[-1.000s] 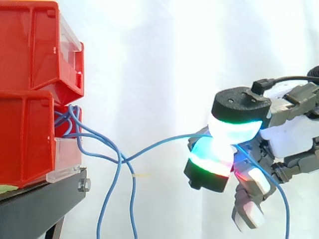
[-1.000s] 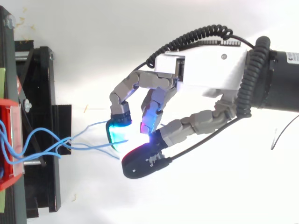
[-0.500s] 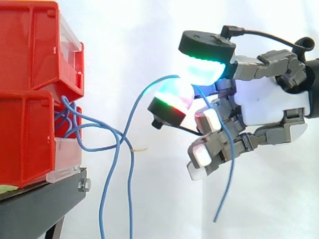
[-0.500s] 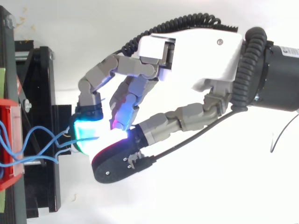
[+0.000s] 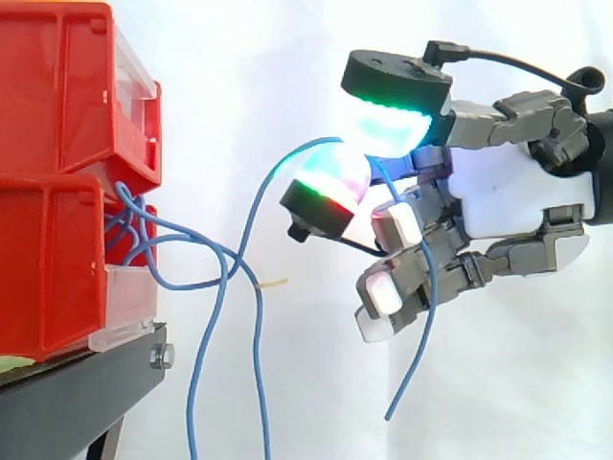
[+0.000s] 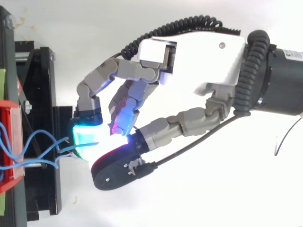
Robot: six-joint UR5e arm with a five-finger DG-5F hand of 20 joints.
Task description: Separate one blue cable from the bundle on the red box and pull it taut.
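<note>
A bundle of thin blue cables (image 5: 144, 235) comes out of the lower red bin (image 5: 48, 259) and droops below the stand. One blue cable (image 5: 263, 187) arcs up and to the right from the bundle into my hand (image 5: 508, 192). The thumb and a finger, both with glowing pads (image 5: 330, 177), are pinched on that cable. Its free end (image 5: 417, 345) hangs down past the curled lower fingers. The stretch between bin and hand is slack and curved. From above, my hand (image 6: 199, 52) sits just right of the stand, and the cables (image 6: 33, 139) run left to the red bin (image 6: 9, 142).
Two red bins are stacked at the left, the upper one (image 5: 67, 86) with a clear front flap. They rest on a black stand (image 5: 77, 393). A white curtain is behind, and open room lies right of the stand.
My hand has gone up and to the left, toward the bins, with the blue cable pinched. That cable went from a fairly straight run to a slack arc.
</note>
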